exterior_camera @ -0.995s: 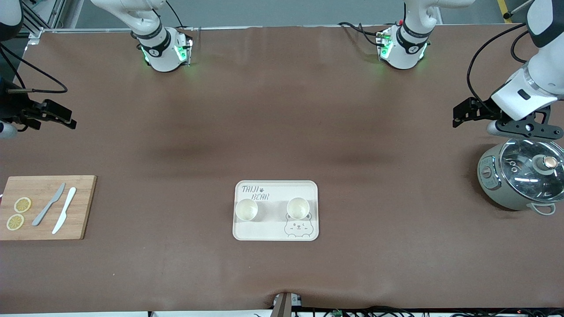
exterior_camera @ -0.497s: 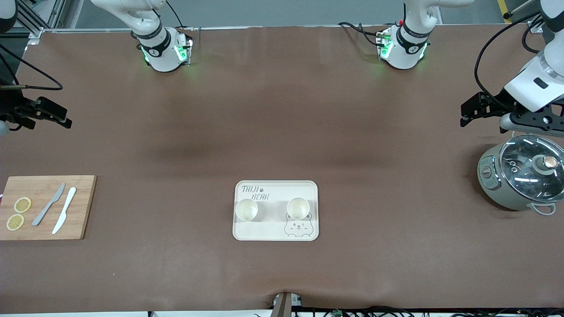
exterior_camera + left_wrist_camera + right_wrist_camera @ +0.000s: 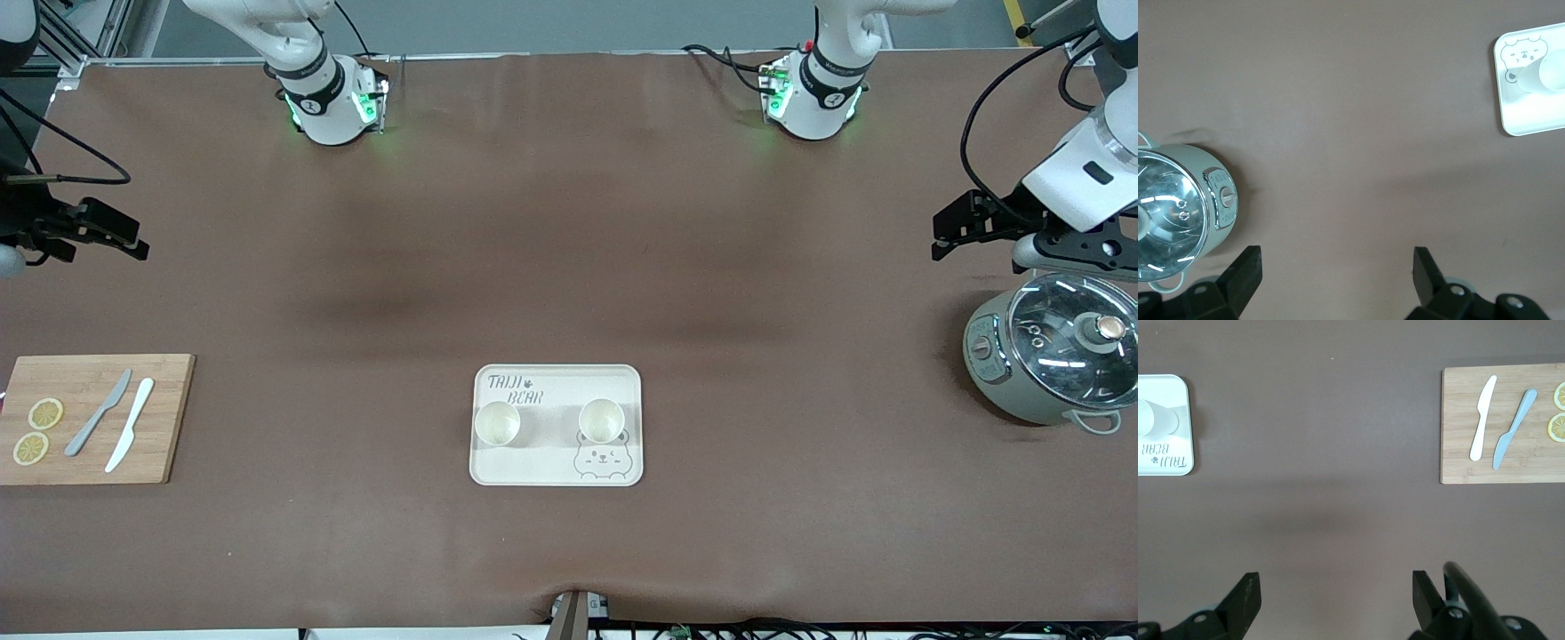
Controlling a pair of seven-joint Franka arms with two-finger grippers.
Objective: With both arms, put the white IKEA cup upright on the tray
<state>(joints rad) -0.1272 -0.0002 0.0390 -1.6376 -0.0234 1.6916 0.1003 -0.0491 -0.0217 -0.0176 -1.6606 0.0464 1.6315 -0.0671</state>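
Observation:
The cream tray printed "TAIJI BEAR" lies mid-table, toward the front camera. Two white cups stand upright on it, mouths up: one by the lettering, one above the bear face. My left gripper is open and empty over bare cloth beside the pot; its wrist view shows the tray and one cup far off. My right gripper is open and empty over bare cloth at the right arm's end; its wrist view shows the tray and a cup.
A grey cooker pot with a glass lid stands at the left arm's end, also in the left wrist view. A wooden cutting board with two knives and two lemon slices lies at the right arm's end, also in the right wrist view.
The left arm has risen a little. The right gripper has shifted only slightly. The cups and the tray have not moved.

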